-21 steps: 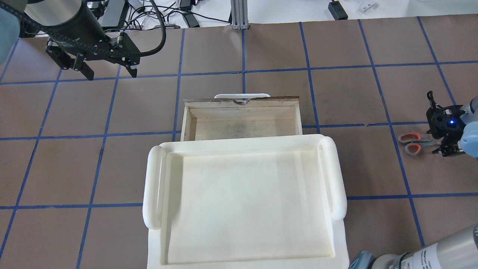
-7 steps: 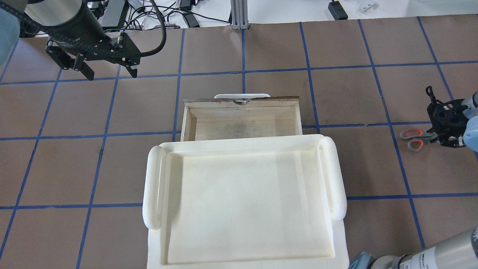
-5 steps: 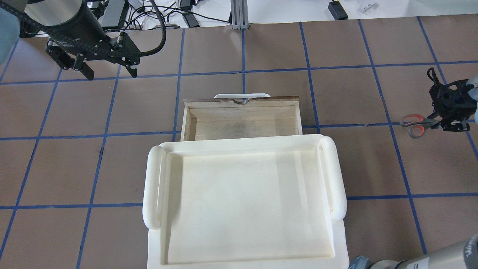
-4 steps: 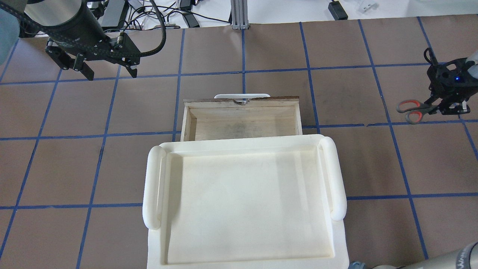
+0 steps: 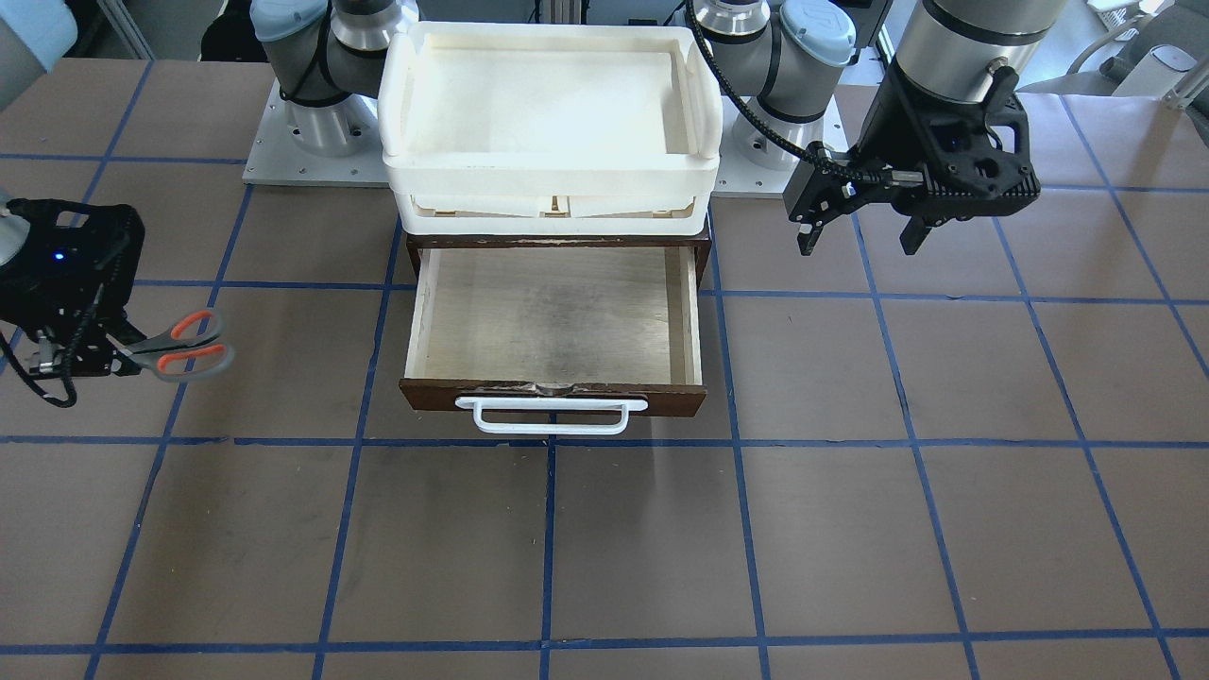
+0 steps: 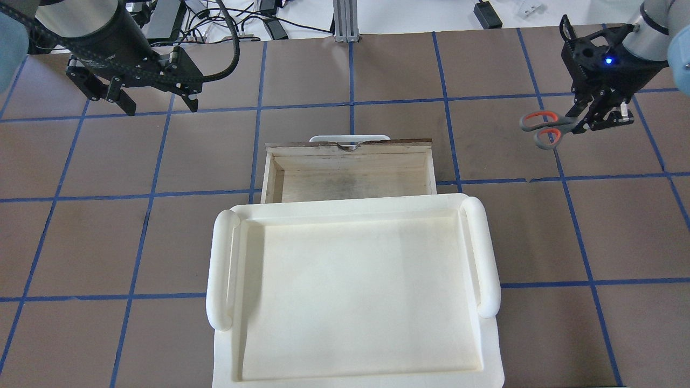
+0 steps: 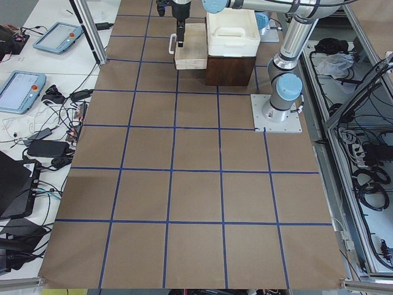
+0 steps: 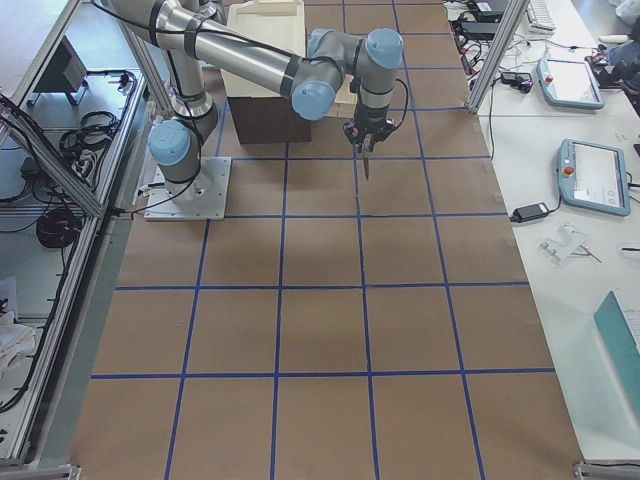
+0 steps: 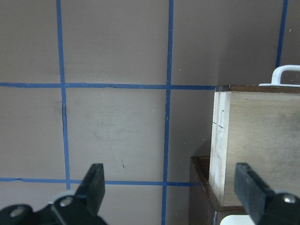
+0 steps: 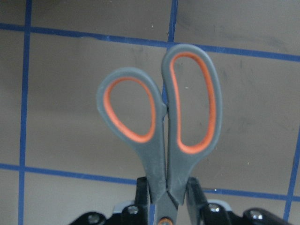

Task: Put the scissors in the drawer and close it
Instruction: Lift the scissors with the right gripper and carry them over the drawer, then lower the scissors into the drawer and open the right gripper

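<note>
Carrying the scissors (image 6: pixel 543 128) across to the drawer (image 6: pixel 350 175) is, I judge, the step in hand. The right fingers (image 10: pixel 143 188) are clamped on the shanks just under the grey loops, which jut out beyond their tips, clear of the tabletop (image 6: pixel 377 70). The open drawer lies well apart from them, on the loops' side. Come in above its side wall, lower until the loops hang over the pale floor, then let go. The left fingers (image 9: pixel 96 180) stand wide apart, empty, high above the table, well off to the drawer's side.
</note>
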Controlling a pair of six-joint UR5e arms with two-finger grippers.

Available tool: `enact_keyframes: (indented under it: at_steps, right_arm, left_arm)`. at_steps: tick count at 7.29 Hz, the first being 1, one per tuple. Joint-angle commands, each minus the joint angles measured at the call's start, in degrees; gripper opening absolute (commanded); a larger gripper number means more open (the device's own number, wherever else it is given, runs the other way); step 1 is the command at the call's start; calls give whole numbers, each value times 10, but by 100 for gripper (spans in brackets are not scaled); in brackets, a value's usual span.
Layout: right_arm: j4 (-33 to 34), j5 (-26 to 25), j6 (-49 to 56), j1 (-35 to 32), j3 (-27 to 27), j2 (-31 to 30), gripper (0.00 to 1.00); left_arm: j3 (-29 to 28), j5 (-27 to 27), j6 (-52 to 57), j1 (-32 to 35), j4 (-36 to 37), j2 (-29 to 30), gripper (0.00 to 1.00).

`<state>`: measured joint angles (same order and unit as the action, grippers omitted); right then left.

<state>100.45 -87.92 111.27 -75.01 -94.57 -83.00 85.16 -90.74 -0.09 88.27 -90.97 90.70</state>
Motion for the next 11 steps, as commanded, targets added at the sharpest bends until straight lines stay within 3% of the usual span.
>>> enact_keyframes:
  at_steps: [1,3,7,11]
  right_arm:
    - [-9,1,-107,-109,4,-8,8]
    - [7,1,-254,-224,8,-2,8]
    - [93,-2,-429,-380,8,61,9]
    - [103,-2,-455,-411,5,78,13]
  left_arm:
    - [0,0,0,1,0,-1,100]
    - [0,0,0,0,0,-1,100]
    - [0,0,0,0,0,-1,100]
    - [0,0,0,0,0,-1,100]
